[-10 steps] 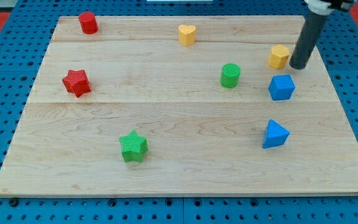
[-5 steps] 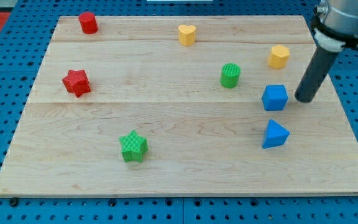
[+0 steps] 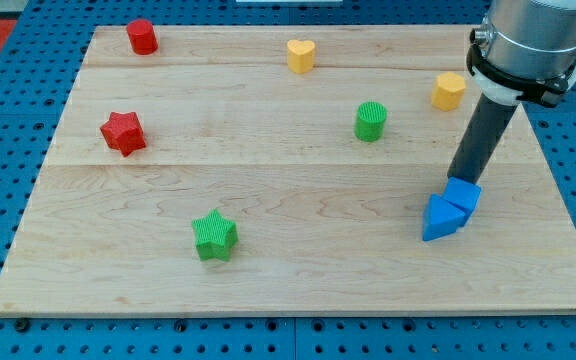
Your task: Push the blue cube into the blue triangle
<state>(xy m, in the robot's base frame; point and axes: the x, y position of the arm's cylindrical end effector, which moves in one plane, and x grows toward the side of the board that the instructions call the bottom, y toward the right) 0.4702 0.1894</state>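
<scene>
Blue cube (image 3: 462, 193) sits low on the board's right side, pressed against the upper right face of the blue triangle (image 3: 441, 218); the two look to be touching, so the push seems as good as finished. My tip (image 3: 456, 179) rests at the cube's upper edge, on the side away from the triangle. There are no jaws on this rig, only the rod, so nothing is gripped.

To finish well, I would judge that only a light nudge along the line from cube to triangle is called for. A harder shove, or one off that line, could spin the triangle away or slide the cube past its slanted face.

Toward the view's left, well apart, lies the green star (image 3: 214, 236). Farther up are the red star (image 3: 123, 133) and the green cylinder (image 3: 370, 121). Beyond them, near the top edge, stand the red block (image 3: 142, 36), the yellow heart (image 3: 301, 55) and the yellow block (image 3: 448, 91), none in the way.
</scene>
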